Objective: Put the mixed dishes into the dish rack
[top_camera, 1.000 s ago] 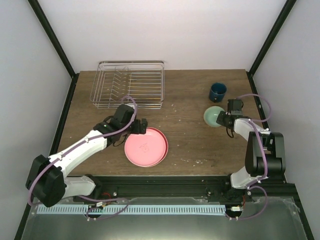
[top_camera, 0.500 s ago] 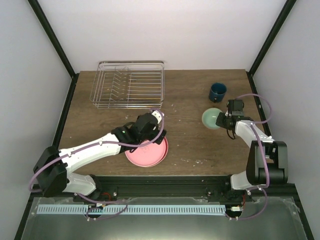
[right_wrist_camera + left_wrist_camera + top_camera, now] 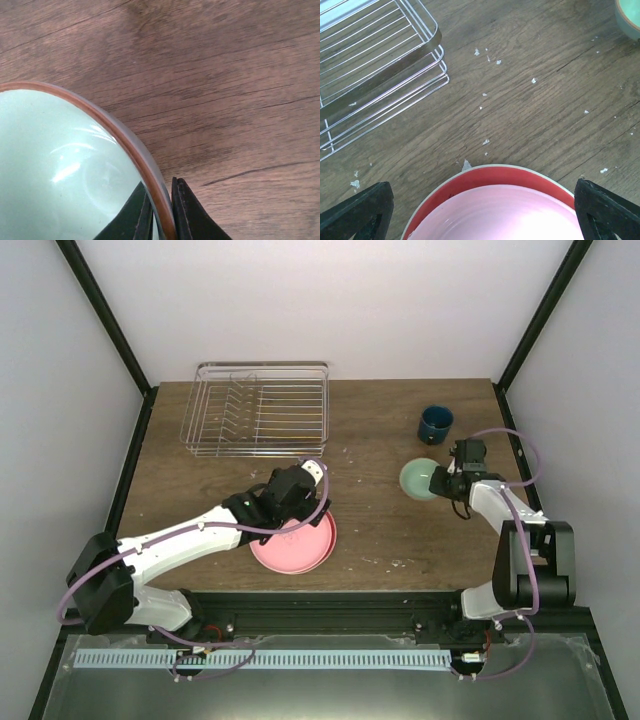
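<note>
Between the wide-spread jaws of the left gripper (image 3: pixel 480 220), just beneath them, lies the pink plate (image 3: pixel 308 540). It sits stacked on a red-rimmed plate (image 3: pixel 465 182), whose edge shows ahead of the fingertips. These jaws hold nothing. Ahead of them and off to their left stands the wire dish rack (image 3: pixel 375 65) on the wooden table (image 3: pixel 535 100), well apart from the plates.

The right gripper (image 3: pixel 162 212) is nearly shut, its jaws pinching the rim of the pale green bowl (image 3: pixel 60 165), with one finger inside the wall and one outside. The rest of the bowl extends to the left of the jaws. Whether it is lifted off the wood I cannot tell. Beyond these jaws, near the bowl, the dark blue cup (image 3: pixel 435 422) stands upright.
</note>
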